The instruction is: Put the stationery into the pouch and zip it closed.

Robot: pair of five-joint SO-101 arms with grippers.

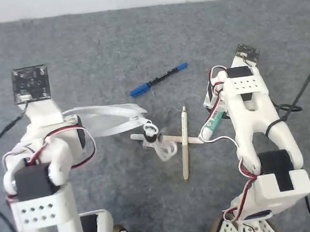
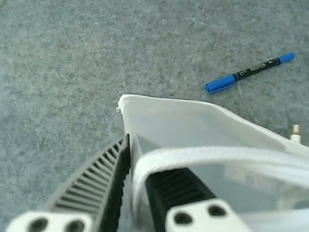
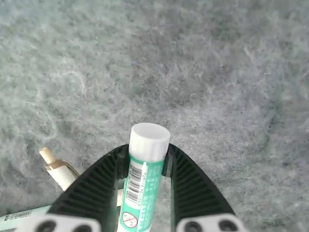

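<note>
Left tool (image 2: 135, 155): I see it clamped on the rim of the pouch (image 2: 193, 125). One finger is outside the wall and the other is inside, under the white zip band.
Pouch: it is white and half clear, and its mouth stands open. In the high view it is held up over the left half of the surface (image 1: 80, 46), just in front of my left arm, with the open side turned toward the middle.
Right tool (image 3: 148, 152): its two black fingers (image 3: 104, 176) are pressed on the glue stick (image 3: 145, 181), one on each side.
Glue stick: it has a green and white body with a white cap, and the cap comes out past the fingertips. In the high view I see it under the right arm, tilted, with one end toward the middle of the surface.
Blue pen (image 1: 159, 80): it lies flat on the gray surface beyond the pouch, apart from both tools. Its cap end is toward the left arm.
Cream pen (image 1: 184, 142): it lies between the two arms, with its tip away from the bases. A thin pale stick (image 1: 174, 139) lies crosswise under it.
Small white item (image 1: 156, 139): it rests just beside the mouth of the pouch, touching the thin stick. I cannot tell what it is.
Surface: it is a gray, felt-like cover.
</note>
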